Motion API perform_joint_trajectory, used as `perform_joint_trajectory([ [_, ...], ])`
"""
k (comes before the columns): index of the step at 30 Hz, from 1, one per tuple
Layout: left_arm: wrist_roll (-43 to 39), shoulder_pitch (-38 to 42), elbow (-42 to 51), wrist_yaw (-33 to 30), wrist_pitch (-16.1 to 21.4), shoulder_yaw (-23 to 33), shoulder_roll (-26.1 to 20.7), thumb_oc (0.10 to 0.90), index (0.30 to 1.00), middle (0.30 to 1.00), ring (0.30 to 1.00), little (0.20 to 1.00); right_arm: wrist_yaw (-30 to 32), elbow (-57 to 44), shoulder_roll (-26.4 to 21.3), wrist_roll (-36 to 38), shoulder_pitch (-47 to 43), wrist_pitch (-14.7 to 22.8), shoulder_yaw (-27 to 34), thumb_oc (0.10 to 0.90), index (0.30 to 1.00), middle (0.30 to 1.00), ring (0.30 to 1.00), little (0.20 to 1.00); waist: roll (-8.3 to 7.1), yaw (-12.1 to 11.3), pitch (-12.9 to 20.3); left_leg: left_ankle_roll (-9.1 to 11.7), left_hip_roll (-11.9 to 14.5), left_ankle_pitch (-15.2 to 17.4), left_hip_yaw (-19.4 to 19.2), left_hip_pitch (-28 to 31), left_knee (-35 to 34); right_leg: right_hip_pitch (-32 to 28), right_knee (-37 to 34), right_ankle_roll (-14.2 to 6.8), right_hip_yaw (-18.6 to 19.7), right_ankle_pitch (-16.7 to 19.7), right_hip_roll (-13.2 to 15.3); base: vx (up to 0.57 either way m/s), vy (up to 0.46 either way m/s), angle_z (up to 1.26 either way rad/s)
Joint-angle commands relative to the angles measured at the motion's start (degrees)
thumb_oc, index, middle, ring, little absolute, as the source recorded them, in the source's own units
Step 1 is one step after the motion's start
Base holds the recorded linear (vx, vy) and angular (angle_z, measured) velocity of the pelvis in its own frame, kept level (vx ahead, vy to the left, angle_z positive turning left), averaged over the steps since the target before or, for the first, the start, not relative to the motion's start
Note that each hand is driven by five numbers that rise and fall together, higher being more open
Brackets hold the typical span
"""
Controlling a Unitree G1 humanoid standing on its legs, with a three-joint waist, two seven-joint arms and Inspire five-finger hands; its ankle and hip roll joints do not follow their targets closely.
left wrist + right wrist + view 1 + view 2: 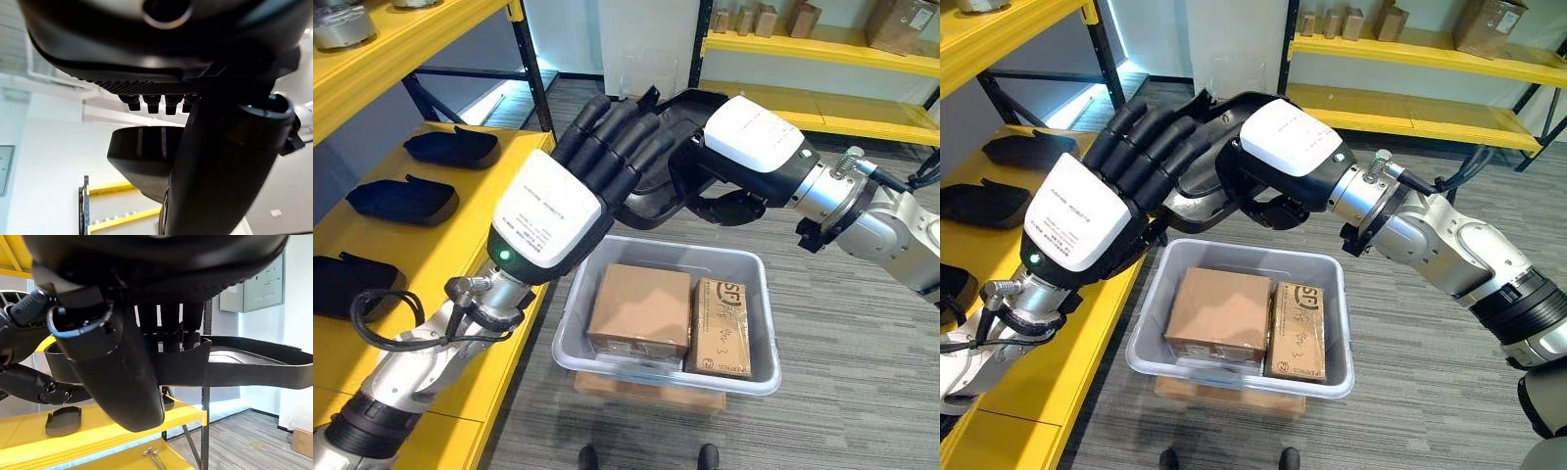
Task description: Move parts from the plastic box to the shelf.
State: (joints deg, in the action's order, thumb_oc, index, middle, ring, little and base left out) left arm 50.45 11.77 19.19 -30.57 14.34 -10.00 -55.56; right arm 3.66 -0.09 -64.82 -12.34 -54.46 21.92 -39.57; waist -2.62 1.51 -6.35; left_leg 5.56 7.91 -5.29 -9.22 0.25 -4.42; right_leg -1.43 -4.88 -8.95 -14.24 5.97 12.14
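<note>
The left hand (pixel 558 211) is nearest the head camera, raised by the far-left corner of the grey plastic box (pixel 752 364), white back cover upward, its fingers (pixel 617 137) extended side by side and held open over the upper side of a black moulded part (pixel 651 201). The left wrist view confirms straight fingers with a gap to the part's dark rim (pixel 142 152); no curl round it is visible. The right hand (pixel 1278 157) comes in from the right and grips the same part: in the right wrist view its fingers (pixel 171 333) hook over the part's wall while the thumb (pixel 122 382) closes on the near side, so the wall is pinched between them. The part is held in the air above the far-left rim of the box, by the right hand, tilted. Inside the box lie two cardboard cartons (pixel 641 308) side by side, touching. The box rests on a flat cardboard piece (pixel 651 392) on the floor. On the yellow shelf (pixel 460 264) at left, three similar black parts (pixel 403 199) lie in a row, well apart from one another.
</note>
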Motion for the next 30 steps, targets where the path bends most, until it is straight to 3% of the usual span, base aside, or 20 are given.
perform_joint_trajectory([
  [1,-1.06,5.97,2.81,-1.91,-0.27,-1.28,-3.77,0.9,1.0,1.0,1.0,1.0,5.84,0.19,2.73,4.06,-8.04,0.13,1.66,0.4,0.3,0.3,0.3,0.3,-2.94,-0.63,7.61,1.85,3.71,5.33,0.33,4.25,-0.58,-2.26,1.05,-3.59,1.64,-3.37,1.8,0.0,0.0,0.0],
  [30,1.3,9.96,-10.77,1.75,-1.15,-11.5,-3.8,0.9,1.0,1.0,1.0,1.0,4.44,1.34,5.94,5.99,-10.95,0.02,0.23,0.4,0.3,0.3,0.3,0.3,-3.13,0.4,7.75,1.8,3.75,5.41,-0.23,4.37,-0.58,-1.96,0.64,-3.5,2.68,-3.09,1.6,0.0,0.0,-0.01],
])
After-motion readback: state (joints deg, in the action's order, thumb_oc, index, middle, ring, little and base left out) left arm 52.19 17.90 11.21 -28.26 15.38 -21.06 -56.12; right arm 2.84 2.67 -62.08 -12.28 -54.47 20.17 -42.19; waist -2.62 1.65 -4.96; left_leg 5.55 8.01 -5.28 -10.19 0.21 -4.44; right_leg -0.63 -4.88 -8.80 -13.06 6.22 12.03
